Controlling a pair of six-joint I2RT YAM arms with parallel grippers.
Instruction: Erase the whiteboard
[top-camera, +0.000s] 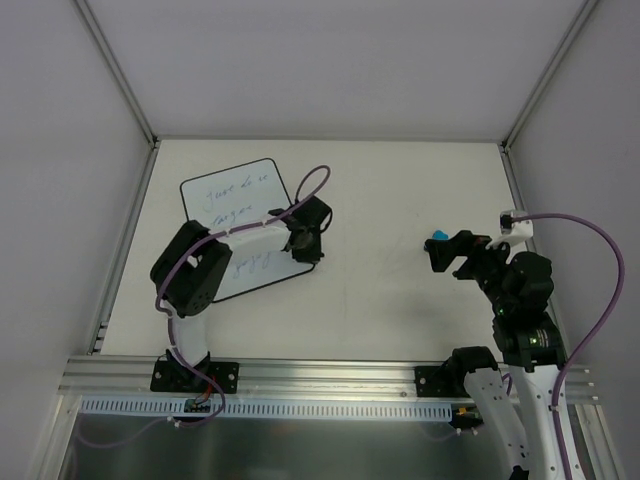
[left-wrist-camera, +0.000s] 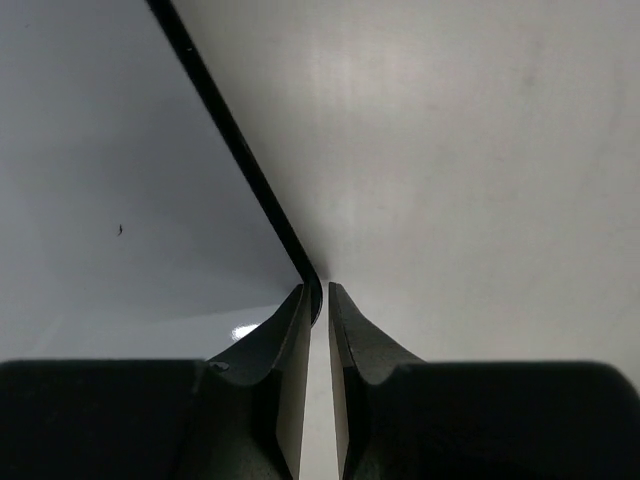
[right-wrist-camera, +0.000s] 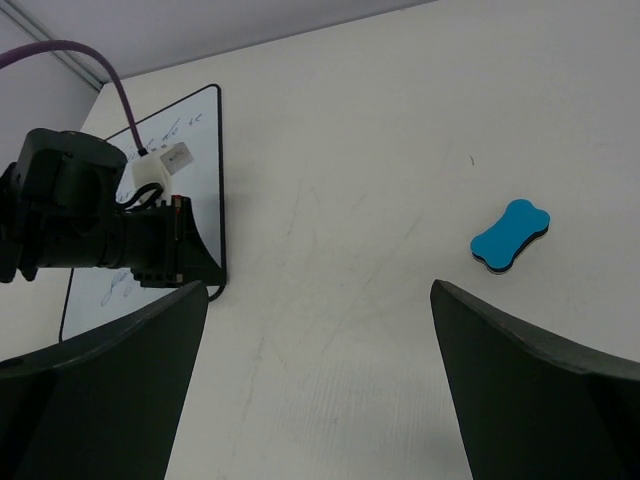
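Off-white table (top-camera: 400, 200) boxed by pale walls on three sides, aluminium rail along near edge. Widest bare stretch down the middle, between board and eraser; less room at left, board's far-left corner close to the wall. Whiteboard (top-camera: 225, 205) flat on left half, turned slightly, thin black rim, rounded corners. Blue handwriting in several lines, too small to read. Left arm (top-camera: 195, 270) draped over board's near part. Left gripper (left-wrist-camera: 316, 290) at board's near-right corner, fingers drawn almost together with a slim gap, tips at the rim; cannot tell whether rim is pinched. Right gripper (right-wrist-camera: 320, 285) hanging above right half, spread wide, nothing between fingers. Blue bone-shaped eraser (right-wrist-camera: 511, 235) on table just beyond it, well apart from board.
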